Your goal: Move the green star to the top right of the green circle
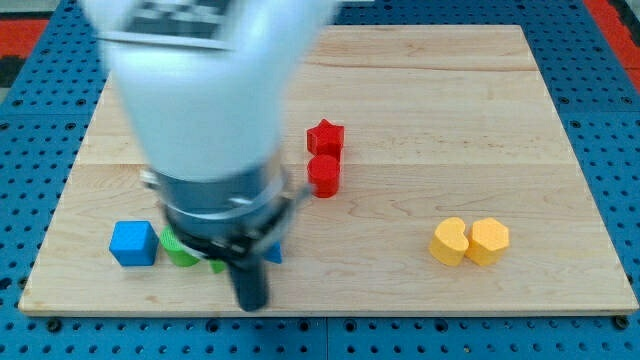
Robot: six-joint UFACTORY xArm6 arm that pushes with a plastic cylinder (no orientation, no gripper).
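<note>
My arm covers the lower left of the wooden board. My tip [250, 304] is near the board's bottom edge. A rounded green block, apparently the green circle [179, 250], peeks out from behind the arm, left of the rod. A small green sliver [217, 266], probably the green star, shows just left of the rod and above my tip; most of it is hidden. A bit of a blue block [273, 254] shows just right of the rod.
A blue cube [133, 243] sits left of the green circle. A red star [325, 136] and a red cylinder [323, 175] sit near the board's middle. A yellow heart [449, 241] and a yellow hexagon [489, 241] sit at the lower right.
</note>
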